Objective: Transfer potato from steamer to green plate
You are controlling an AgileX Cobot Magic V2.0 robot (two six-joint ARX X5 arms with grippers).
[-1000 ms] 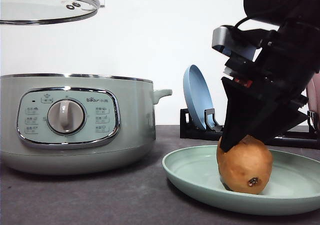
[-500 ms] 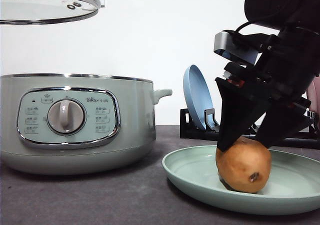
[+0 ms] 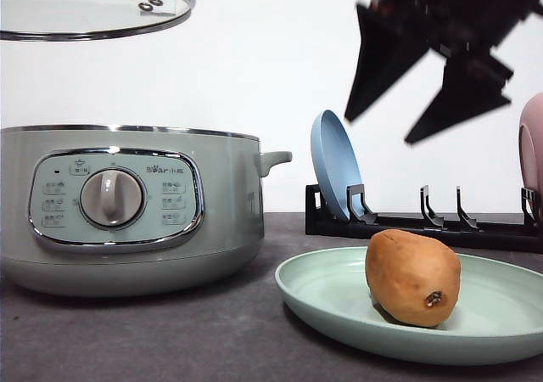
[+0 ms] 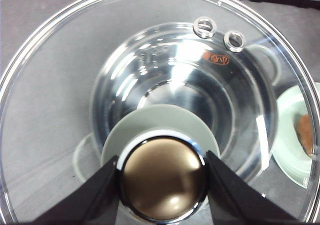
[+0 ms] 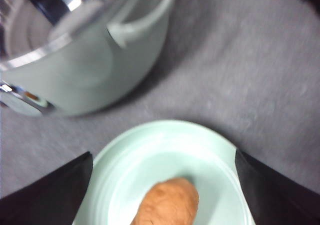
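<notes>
The orange-brown potato lies on the green plate at the front right, with nothing touching it. High above it hangs my right gripper, open and empty. In the right wrist view the potato lies on the plate below and between the spread fingers. The sage-green steamer stands lidless on the left. My left gripper is shut on the knob of the glass lid and holds the lid above the steamer.
A black dish rack stands behind the green plate, with a blue plate upright at its left end and a pink plate at its right end. The steamer's side handle points toward the rack. Grey tabletop lies in front.
My right gripper has let go of the potato and risen well above the plate. The potato stays on the plate. The held lid has drifted slightly right.
</notes>
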